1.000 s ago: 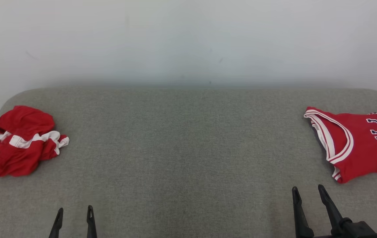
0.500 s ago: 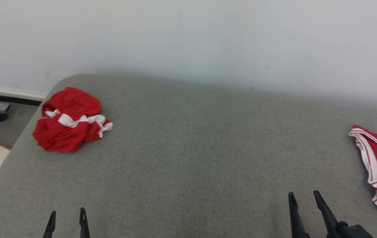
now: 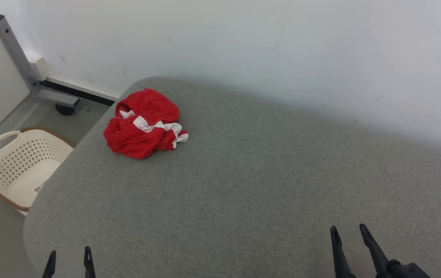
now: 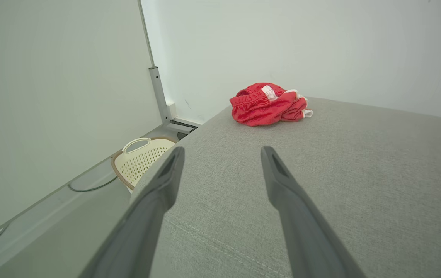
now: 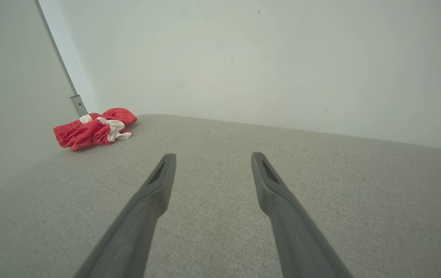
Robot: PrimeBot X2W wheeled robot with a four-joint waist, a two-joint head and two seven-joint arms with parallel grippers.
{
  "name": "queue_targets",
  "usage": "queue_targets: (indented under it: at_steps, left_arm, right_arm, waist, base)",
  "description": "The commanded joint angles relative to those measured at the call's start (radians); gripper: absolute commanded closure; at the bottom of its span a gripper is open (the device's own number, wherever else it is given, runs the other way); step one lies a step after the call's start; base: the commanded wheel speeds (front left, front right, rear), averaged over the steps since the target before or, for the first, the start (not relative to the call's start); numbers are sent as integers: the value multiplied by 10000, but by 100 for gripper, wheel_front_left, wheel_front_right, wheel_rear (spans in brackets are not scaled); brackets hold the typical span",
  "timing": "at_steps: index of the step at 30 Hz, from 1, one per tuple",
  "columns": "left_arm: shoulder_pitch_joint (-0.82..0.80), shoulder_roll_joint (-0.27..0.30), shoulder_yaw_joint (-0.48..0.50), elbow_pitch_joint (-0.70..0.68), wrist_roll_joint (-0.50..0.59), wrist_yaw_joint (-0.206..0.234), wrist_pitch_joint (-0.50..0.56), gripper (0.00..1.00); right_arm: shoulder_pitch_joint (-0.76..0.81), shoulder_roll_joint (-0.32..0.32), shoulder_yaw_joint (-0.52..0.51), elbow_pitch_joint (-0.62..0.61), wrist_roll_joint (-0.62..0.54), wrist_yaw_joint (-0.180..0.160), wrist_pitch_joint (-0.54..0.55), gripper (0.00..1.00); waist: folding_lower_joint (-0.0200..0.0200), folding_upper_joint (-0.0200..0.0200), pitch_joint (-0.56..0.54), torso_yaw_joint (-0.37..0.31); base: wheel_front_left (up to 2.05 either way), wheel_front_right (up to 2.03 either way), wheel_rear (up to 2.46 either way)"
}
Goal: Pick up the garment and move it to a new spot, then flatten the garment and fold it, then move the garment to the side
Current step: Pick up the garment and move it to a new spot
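Note:
A crumpled red garment point(image 3: 143, 124) with white trim lies bunched near the far left corner of the grey padded table point(image 3: 243, 185). The left wrist view shows the same garment point(image 4: 268, 104) well ahead of my fingers, and the right wrist view has that garment point(image 5: 94, 128) far off to the left. My left gripper point(image 3: 68, 255) stands open at the table's near left edge, nothing between its fingers. My right gripper point(image 3: 348, 231) is open too, over the near right of the table, empty.
A cream perforated laundry basket point(image 3: 15, 164) sits on the floor left of the table, also seen as a basket point(image 4: 141, 156) past the table edge. A grey metal post point(image 3: 13, 50) and its wheeled foot stand by the white wall behind.
The head camera has swung left: the crumpled garment now sits nearer the middle and the flat red jersey at the right has left the picture. Both grippers stay open and low.

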Motion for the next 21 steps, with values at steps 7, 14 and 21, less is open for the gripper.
queue_targets:
  at_steps: [7, 14, 21]
  left_arm:
    - [146, 6, 153, -118, 119, 73, -29, 0]
    - [128, -31, 120, -205, -4, 209, -31, 0]
    - [-69, -47, 162, -205, -178, 319, -29, 0]
  right_arm:
    - [50, 8, 55, -95, 152, 3, 1, 0]
    - [-40, 8, 38, -137, 26, 3, 0, 0]
    - [-278, 7, 197, -115, -88, 3, 2, 0]
  waist:
    - [0, 0, -16, 716]
    - [0, 0, 147, 856]
    - [0, 0, 386, 642]
  base:
    - [0, 0, 0]
    - [0, 0, 0]
    - [0, 0, 0]
